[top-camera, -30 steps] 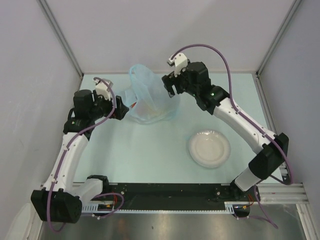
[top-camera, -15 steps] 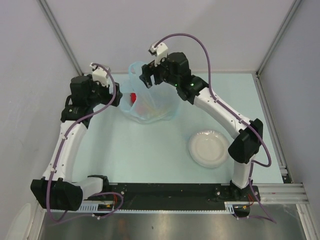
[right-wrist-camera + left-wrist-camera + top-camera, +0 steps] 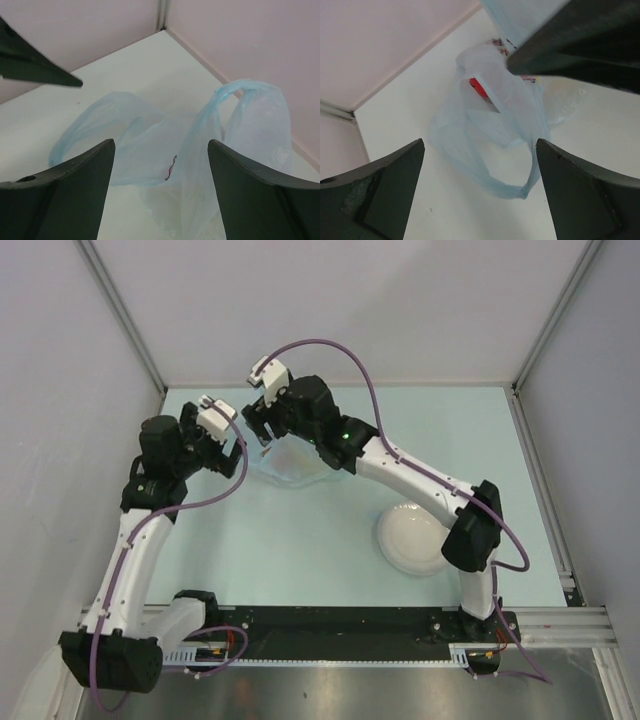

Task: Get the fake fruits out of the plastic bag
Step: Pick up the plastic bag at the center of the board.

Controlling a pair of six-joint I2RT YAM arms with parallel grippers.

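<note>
Fingers (image 3: 385, 190) of the left end effector (image 3: 479, 150) stand spread wide, gripping nothing, and look down on the plastic bag (image 3: 490, 130), which lies slumped on the tabletop (image 3: 300, 540) near the far left corner. The right end effector (image 3: 160, 145) is likewise agape and empty, poised above the same bag from the opposite side. From overhead the two sit close together over it. Both seem placed to work the bag as a pair, one to pin or lift the film while the other reaches in.

Inside the crumpled film a red fruit (image 3: 479, 86) shows through a fold near the mouth. The other fake fruits cannot be made out, beyond a faint yellow tint deeper in. One loop handle (image 3: 255, 115) stands up on the side by the wall, and a small dark print (image 3: 171, 167) marks the film.

The loose blue folds drape over the red fruit, so a straight reach would likely catch plastic first. The right arm also hides most of the bag from above. A white plate (image 3: 410, 540) lies well apart towards the right, partly under that arm's elbow.
</note>
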